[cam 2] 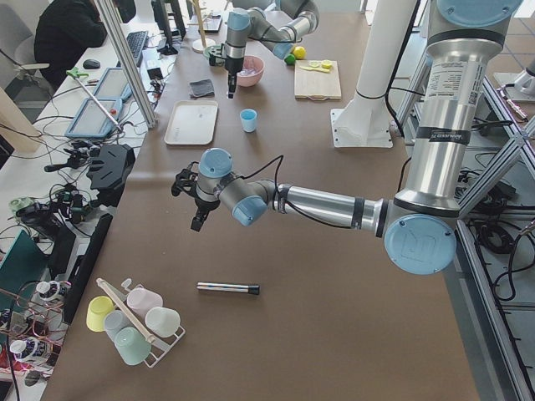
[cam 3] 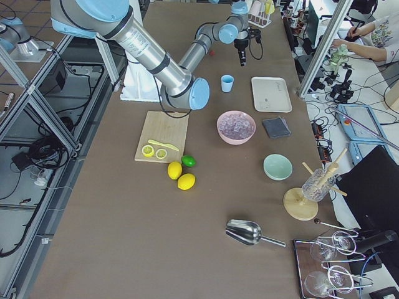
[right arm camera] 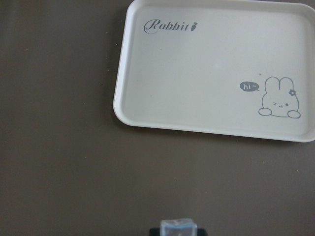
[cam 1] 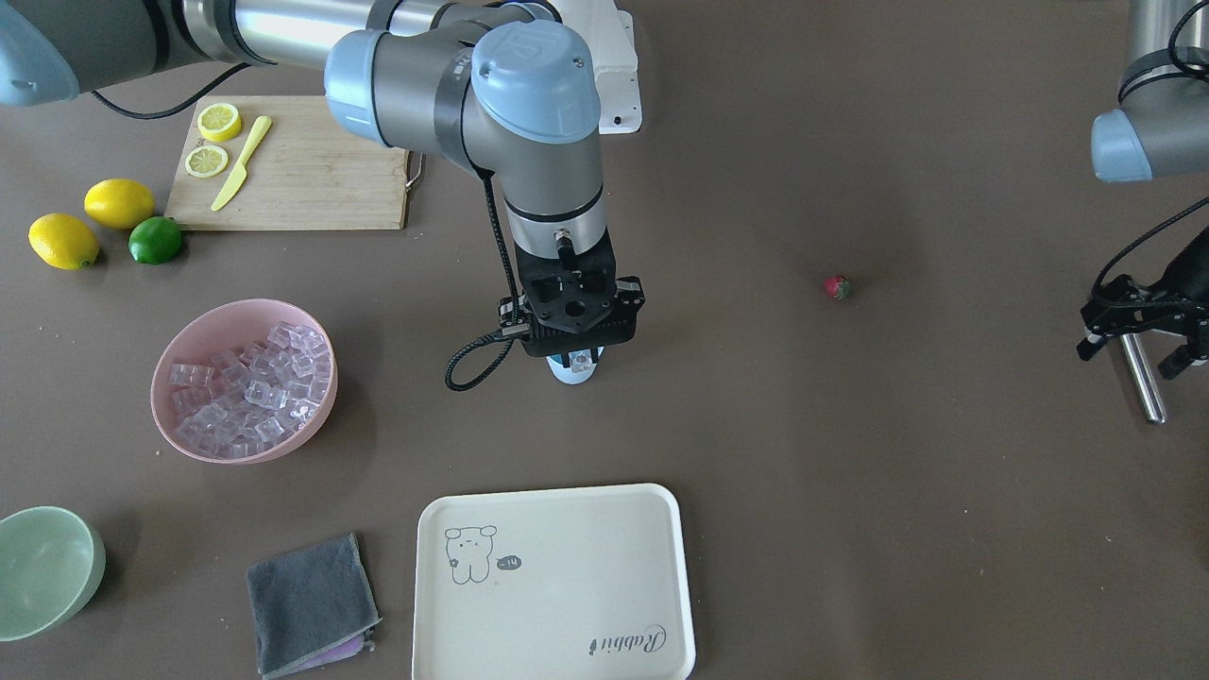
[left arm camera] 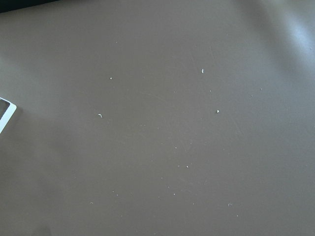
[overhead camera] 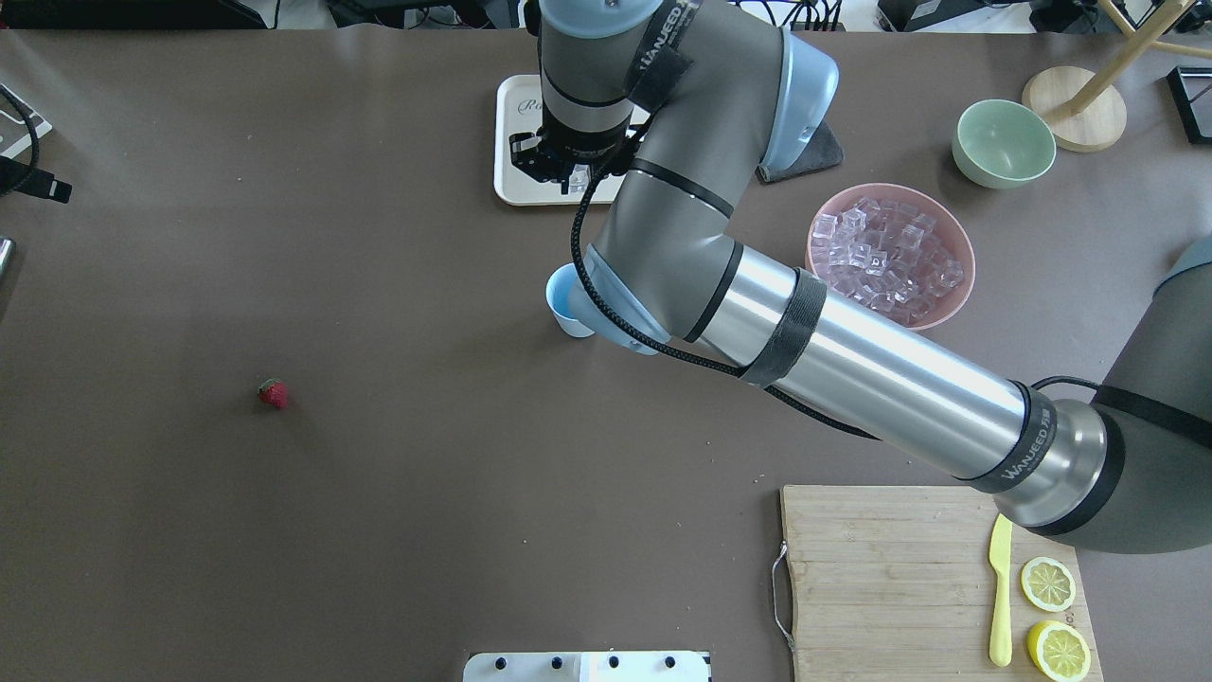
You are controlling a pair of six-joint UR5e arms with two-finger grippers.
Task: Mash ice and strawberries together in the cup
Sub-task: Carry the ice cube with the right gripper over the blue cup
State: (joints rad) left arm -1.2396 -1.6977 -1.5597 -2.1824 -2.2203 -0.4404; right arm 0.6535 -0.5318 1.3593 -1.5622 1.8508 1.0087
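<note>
The light blue cup (cam 1: 572, 375) stands mid-table, mostly hidden behind my right gripper (cam 1: 583, 359); it also shows in the overhead view (overhead camera: 566, 305). The right gripper hangs a little to the tray side of the cup and is shut on one clear ice cube (right arm camera: 179, 226). More ice (cam 1: 250, 387) fills the pink bowl (cam 1: 194, 326). The strawberry (cam 1: 837, 287) lies alone on the bare table, far from the cup. My left gripper (cam 1: 1133, 335) hovers over the table, its fingers apart and empty.
A steel rod (cam 1: 1141, 378) lies on the table near the left gripper. A white rabbit tray (cam 1: 567, 604), a grey cloth (cam 1: 312, 604) and a green bowl (cam 1: 42, 567) lie beyond the cup. A cutting board (cam 1: 312, 179) holds lemon slices and a knife, with lemons and a lime beside it.
</note>
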